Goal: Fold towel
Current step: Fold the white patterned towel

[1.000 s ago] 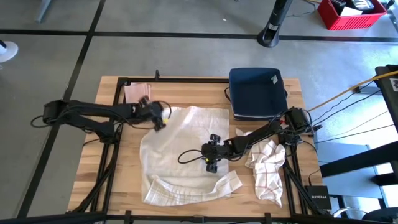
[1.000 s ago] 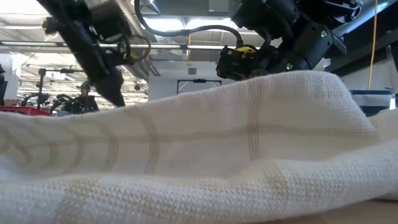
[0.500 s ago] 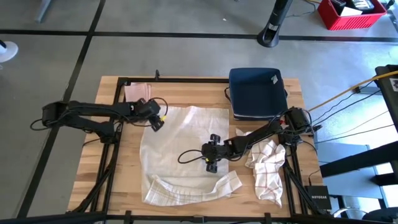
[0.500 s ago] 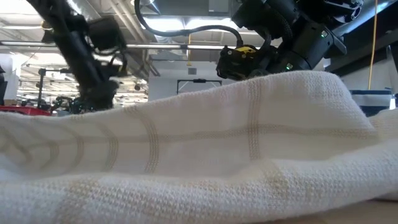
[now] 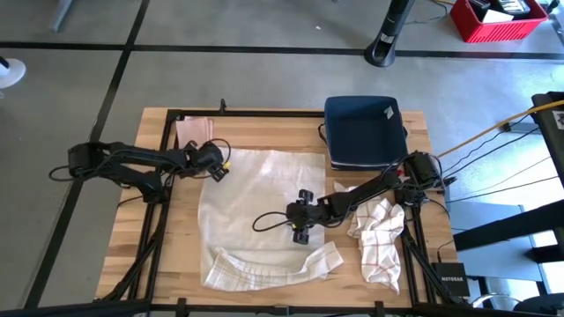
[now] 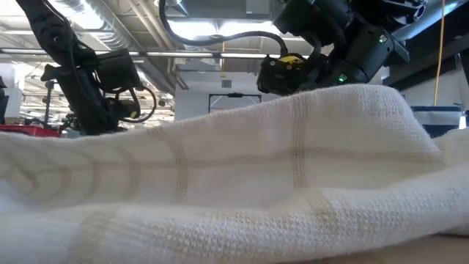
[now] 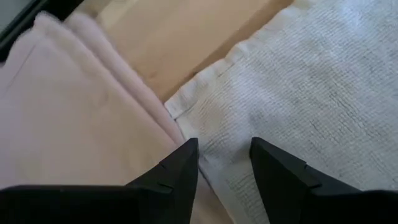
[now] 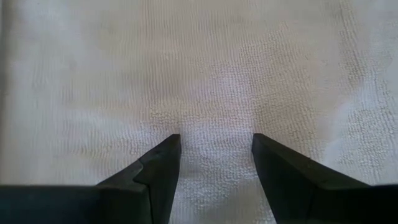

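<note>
The white towel (image 5: 264,211) lies spread but rumpled across the middle of the wooden table (image 5: 264,128), its six-o'clock edge bunched into a thick roll. The left gripper (image 5: 214,165) hovers at the towel's ten-o'clock corner, its fingers apart and holding nothing; in its wrist view that corner (image 7: 186,112) sits just ahead of the tips, butted against a folded pink cloth (image 7: 74,112). The right gripper (image 5: 301,222) rests over the towel's centre, at about four o'clock from the left one, released too, with bare weave showing between its fingers (image 8: 158,168). The likeliest trouble, I judge, is at that corner: the pink cloth lies so close that a closing pinch could catch it together with the towel, or take only the hem and let it slip on the lift. The right gripper, if it presses down, could also pin the sheet and make a fold drag crooked. A checked cloth (image 5: 377,238) at four o'clock and a navy open bin (image 5: 365,132) at one o'clock lie clear of the work. Against a second ago, the left gripper has pulled back off the towel toward nine o'clock, out to the corner; the right one has not moved, and the towel lies the same.
</note>
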Robot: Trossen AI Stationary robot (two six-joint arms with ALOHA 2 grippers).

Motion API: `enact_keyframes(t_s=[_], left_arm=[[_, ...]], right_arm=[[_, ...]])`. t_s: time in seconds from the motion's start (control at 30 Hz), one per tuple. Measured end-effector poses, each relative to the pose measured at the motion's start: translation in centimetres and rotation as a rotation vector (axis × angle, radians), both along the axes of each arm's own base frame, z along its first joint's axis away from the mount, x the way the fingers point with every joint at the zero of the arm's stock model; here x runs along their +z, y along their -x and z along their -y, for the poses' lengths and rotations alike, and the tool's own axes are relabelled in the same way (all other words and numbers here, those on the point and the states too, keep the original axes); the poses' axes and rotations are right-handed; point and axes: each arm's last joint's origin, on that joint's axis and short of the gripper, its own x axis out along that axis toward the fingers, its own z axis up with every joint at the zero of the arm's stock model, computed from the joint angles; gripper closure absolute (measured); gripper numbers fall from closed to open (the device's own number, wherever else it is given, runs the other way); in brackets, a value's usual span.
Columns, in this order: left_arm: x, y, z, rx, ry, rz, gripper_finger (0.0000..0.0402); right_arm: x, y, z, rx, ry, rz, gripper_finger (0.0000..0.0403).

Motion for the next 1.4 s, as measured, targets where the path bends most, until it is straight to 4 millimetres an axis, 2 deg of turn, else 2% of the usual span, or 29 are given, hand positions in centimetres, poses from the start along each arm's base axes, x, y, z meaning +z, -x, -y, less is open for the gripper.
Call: enact_keyframes(t_s=[0.17, 0.27, 0.4, 0.53, 0.67, 0.83, 1.07, 1.13, 1.23, 1.4], left_arm=[[0.0, 0.4, -0.2, 0.042, 0.012, -0.008, 0.0261], [0.8, -0.1, -0.1, 0.018, 0.009, 0.020, 0.0261], [4.0, -1.8, 0.3, -0.081, -0.036, 0.145, 0.0261], [7.7, -3.0, 1.9, -0.273, -0.001, 0.315, 0.0261], [9.8, -3.1, 5.0, -0.512, 0.157, 0.481, 0.0261], [10.2, -3.0, 10.1, -0.747, 0.377, 0.543, 0.0261], [11.3, -3.3, 17.6, -0.991, 0.468, 0.469, 0.0261], [11.5, -3.3, 19.6, -1.016, 0.466, 0.414, 0.0261], [11.0, -3.3, 22.3, -1.025, 0.450, 0.294, 0.0261], [8.7, -3.4, 25.8, -1.014, 0.342, 0.108, 0.0261]], right_arm=[[0.5, 1.0, 0.3, -0.036, 0.007, -0.082, 0.0199], [1.3, 1.3, 0.4, -0.013, 0.017, -0.083, 0.0199], [3.8, 0.5, 0.3, 0.040, 0.062, 0.009, 0.0199], [5.4, -0.5, -0.1, 0.095, 0.076, 0.052, 0.0199], [6.6, -1.2, -0.7, 0.179, -0.028, 0.071, 0.0199], [7.0, -0.7, -1.9, 0.256, -0.146, -0.011, 0.0199], [7.2, 1.1, -5.4, 0.285, -0.154, -0.105, 0.0199], [7.0, 1.8, -6.5, 0.265, -0.138, -0.127, 0.0199], [6.9, 2.8, -8.1, 0.227, -0.114, -0.128, 0.0199], [6.9, 4.2, -10.3, 0.186, -0.082, -0.104, 0.0199]])
